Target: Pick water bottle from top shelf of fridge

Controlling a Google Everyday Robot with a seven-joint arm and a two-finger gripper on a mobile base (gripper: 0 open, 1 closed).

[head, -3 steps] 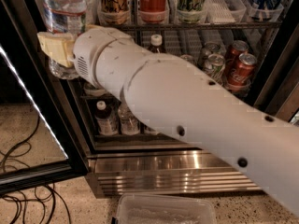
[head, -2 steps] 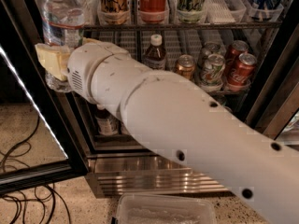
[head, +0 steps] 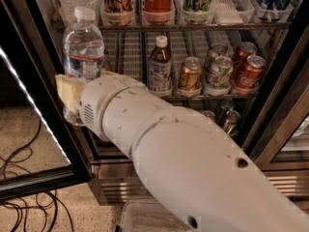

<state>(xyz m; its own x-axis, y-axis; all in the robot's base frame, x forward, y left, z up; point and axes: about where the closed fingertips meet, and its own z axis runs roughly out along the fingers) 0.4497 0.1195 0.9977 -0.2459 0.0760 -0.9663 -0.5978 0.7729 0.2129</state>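
Cream-coloured and half hidden behind my own wrist, my gripper sits at the left edge of the fridge, in front of the open cabinet and below the level of the top shelf. Its fingers are clamped on the lower part of the water bottle. One pad shows flat against the bottle's left side, and the other is hidden behind the bottle and my wrist. The bottle stands upright in my grip with its white cap on. Its red-banded label is just above my fingers, and its base peeks out below them. It touches no rack (it hangs in front of the middle one, off the top shelf). My thick white arm runs from the lower right corner up to the gripper, covering much of the lower racks.

On the top shelf a Coca-Cola can stands between two other cans. On the rack below, a dark-brown bottle stands beside a gold can, with red cans further right. Black cables lie on the speckled floor to the left.
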